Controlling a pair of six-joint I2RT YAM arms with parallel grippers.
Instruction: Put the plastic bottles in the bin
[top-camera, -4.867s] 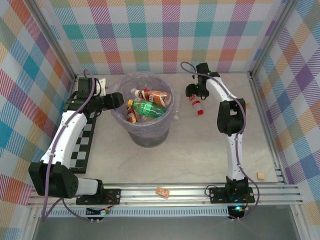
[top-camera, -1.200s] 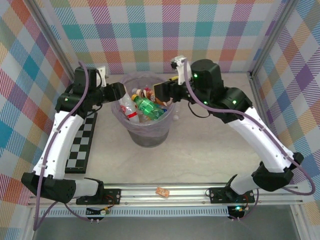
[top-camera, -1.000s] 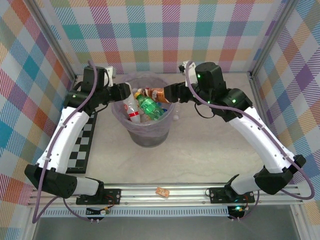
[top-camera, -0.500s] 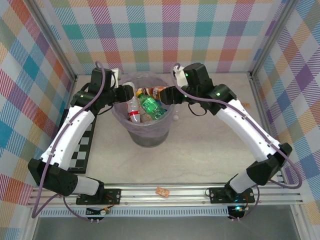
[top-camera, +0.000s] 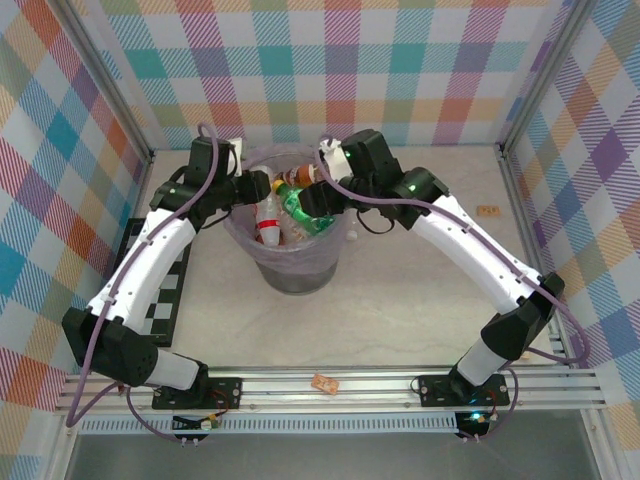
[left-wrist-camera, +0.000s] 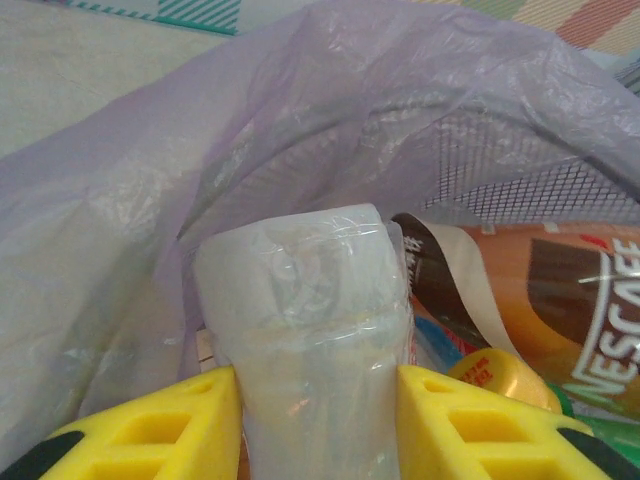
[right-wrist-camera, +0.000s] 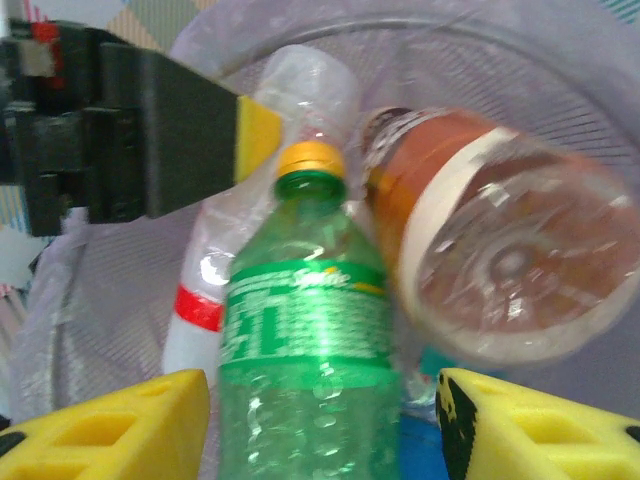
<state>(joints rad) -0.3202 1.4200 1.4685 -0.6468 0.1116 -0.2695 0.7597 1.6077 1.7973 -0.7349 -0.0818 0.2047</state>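
Where the two arm bases are sitting on the near rail (top-camera: 380, 380), a small tan block (top-camera: 325, 383) is lying between them. Further in, at left, a checkerboard (top-camera: 168, 285) is lying flat on the table (top-camera: 400, 300) under the left arm. Mid-table, the bin (top-camera: 300, 275) is standing upright, its lilac bag (left-wrist-camera: 120, 200) draping over the rim, and both arms are arching over its mouth from opposite sides. Over the bin's left rim, the left gripper (top-camera: 252, 187) is hanging; in its wrist view the yellow fingers (left-wrist-camera: 150, 435) are pressing on both sides of a clear bottle (left-wrist-camera: 310, 320), so it is clamping that bottle. From above, the clear bottle is standing nearly upright inside the bin near the left wall, with a red band low on it and its lower end down among the others. Over the right half of the mouth, the right gripper (top-camera: 312, 197) is hovering, jaws standing apart. A green bottle (right-wrist-camera: 305, 340) with a yellow cap is showing between its pads, with a gap on one side of it; contact on the other side cannot be told. That green bottle is lying in the bin just beside the clear one. Toward the far rim, an amber-brown bottle (right-wrist-camera: 490, 260) with a pale label is lying against the green bottle's neck. Off to the right, well apart from the bin, a second tan block (top-camera: 488, 210) is sitting on the table. At the back, the plaid wall (top-camera: 330, 70) is closing off the cell.
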